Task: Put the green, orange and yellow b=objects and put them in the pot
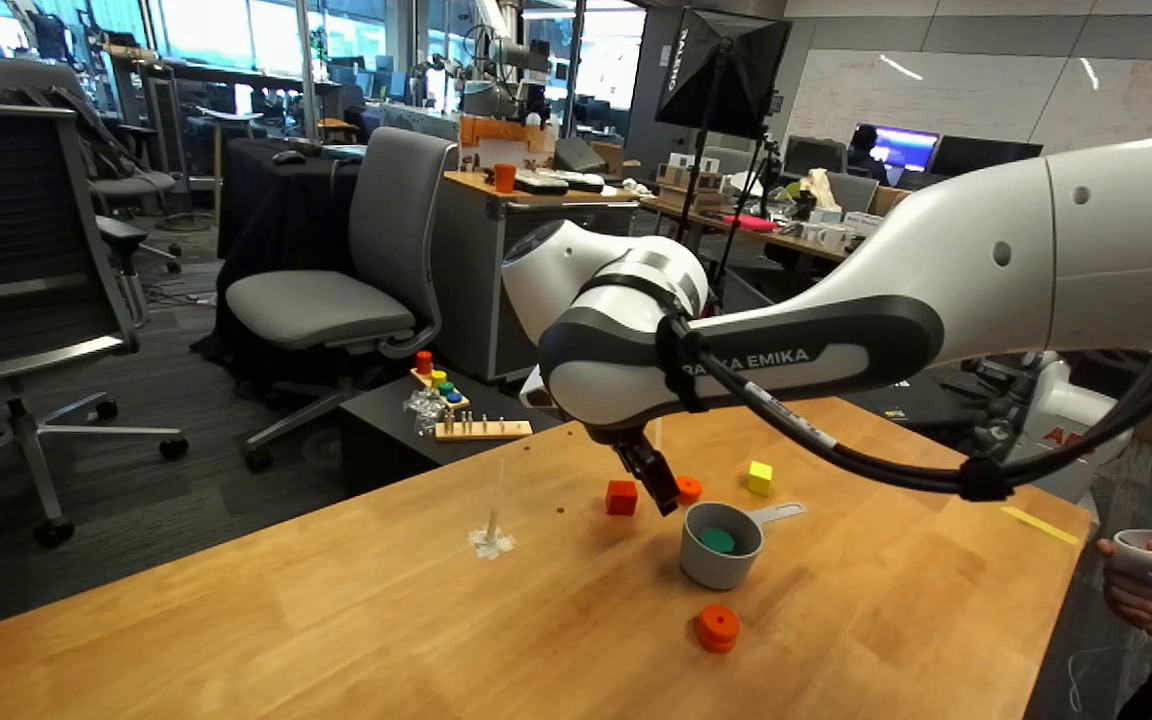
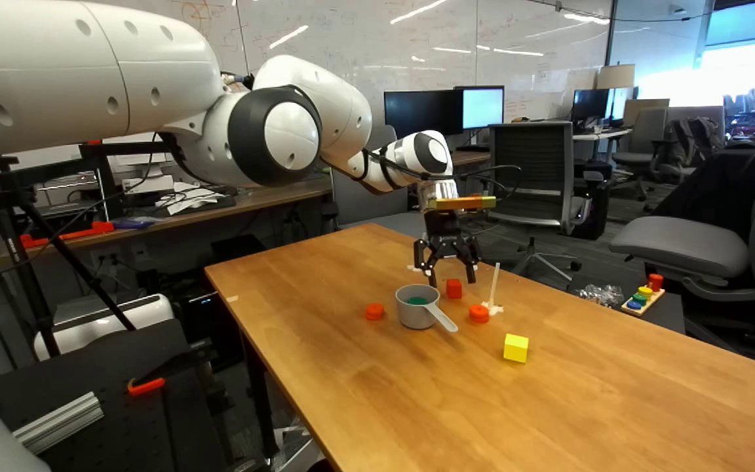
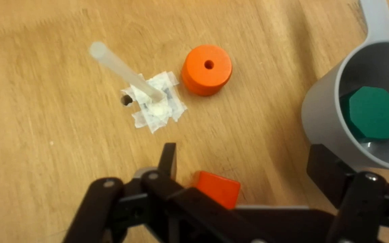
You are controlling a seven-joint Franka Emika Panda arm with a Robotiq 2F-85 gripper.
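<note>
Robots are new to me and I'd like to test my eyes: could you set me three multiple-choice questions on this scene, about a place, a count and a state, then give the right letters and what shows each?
1. Where is the green block relative to the grey pot?
A. Under it
B. Beside it
C. Inside it

2. How many yellow cubes are on the table?
A. One
B. Three
C. Five

3. How does the claw stand?
A. Fully shut
B. Open
C. Shut on a yellow cube

The right letters:
1: C, since the wrist view looks into the pot and shows the block within its walls.
2: A, since both exterior views show only one.
3: B, since its fingers are spread wide apart in the wrist view.
</note>
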